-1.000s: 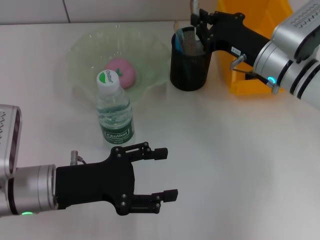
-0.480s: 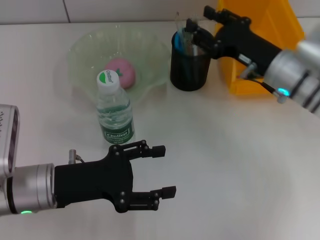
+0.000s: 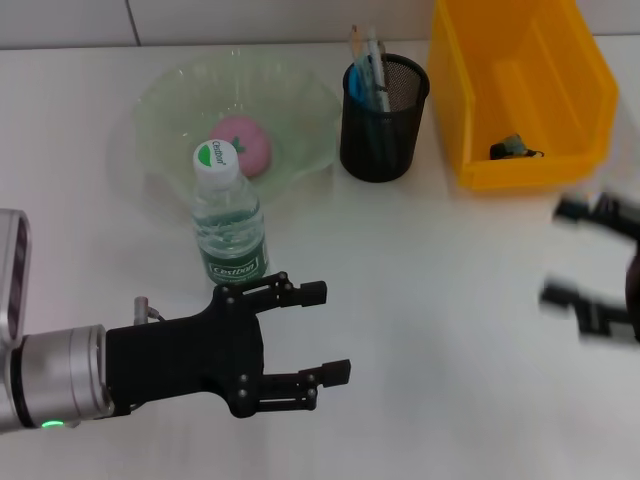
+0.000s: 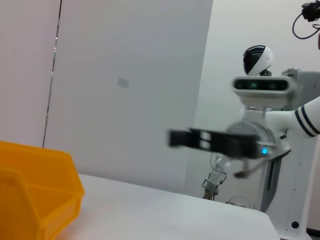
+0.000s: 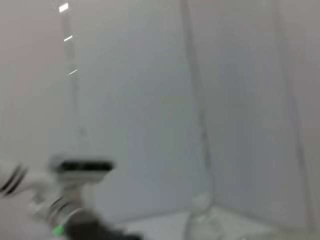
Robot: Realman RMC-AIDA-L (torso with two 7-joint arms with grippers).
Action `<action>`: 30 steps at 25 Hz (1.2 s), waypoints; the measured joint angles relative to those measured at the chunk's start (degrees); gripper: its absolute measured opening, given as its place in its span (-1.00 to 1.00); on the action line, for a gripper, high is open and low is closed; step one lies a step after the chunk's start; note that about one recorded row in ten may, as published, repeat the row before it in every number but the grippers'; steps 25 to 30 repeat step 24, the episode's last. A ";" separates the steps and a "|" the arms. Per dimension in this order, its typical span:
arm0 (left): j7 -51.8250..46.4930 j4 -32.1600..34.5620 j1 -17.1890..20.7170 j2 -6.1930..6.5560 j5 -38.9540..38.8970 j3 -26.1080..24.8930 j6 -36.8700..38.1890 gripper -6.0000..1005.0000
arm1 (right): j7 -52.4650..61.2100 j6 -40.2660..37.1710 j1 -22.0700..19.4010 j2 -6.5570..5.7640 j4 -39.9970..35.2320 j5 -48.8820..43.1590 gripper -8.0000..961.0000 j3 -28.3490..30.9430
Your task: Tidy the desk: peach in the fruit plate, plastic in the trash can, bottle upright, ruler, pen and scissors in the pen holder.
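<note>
A pink peach (image 3: 243,143) lies in the pale green glass fruit plate (image 3: 170,95). In front of the plate the water bottle (image 3: 228,220) stands upright, its green-and-white cap on. The black mesh pen holder (image 3: 383,120) holds several long items, with a pen (image 3: 374,58) sticking out; I cannot tell the ruler or scissors apart inside. The yellow trash can (image 3: 520,60) has a small dark crumpled piece (image 3: 513,148) in it. My left gripper (image 3: 328,331) hovers open and empty just in front of the bottle. Above the table's right edge my right gripper (image 3: 562,253) is open, blurred and empty.
The white table (image 3: 430,300) stretches between the two grippers. The left wrist view shows the yellow trash can (image 4: 35,190), the table top (image 4: 175,215) and my right arm (image 4: 235,142) farther off. Another robot stands behind it.
My right gripper has left the pen holder's rim and swung up and across to the table's right front edge. The holder now stands uncovered. The left gripper has barely moved.
</note>
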 joint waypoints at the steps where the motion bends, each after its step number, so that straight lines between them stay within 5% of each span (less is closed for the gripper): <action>1: 0.00 0.00 0.00 0.00 0.00 0.00 0.00 0.62 | 0.00 0.00 0.00 0.00 0.00 0.00 0.74 0.00; 5: -0.10 -0.74 -1.05 0.00 -0.02 0.45 -0.05 0.62 | 0.25 -3.08 0.14 2.25 -2.46 -13.39 0.74 4.09; 14: -0.09 -0.78 -1.05 0.01 -0.02 0.51 0.00 0.62 | 2.38 0.58 1.22 5.96 -6.78 -19.37 0.74 4.80; 30: -0.06 -0.77 -0.75 0.07 -0.02 0.09 0.01 0.62 | 3.30 2.40 2.04 6.58 -7.08 -19.49 0.74 4.91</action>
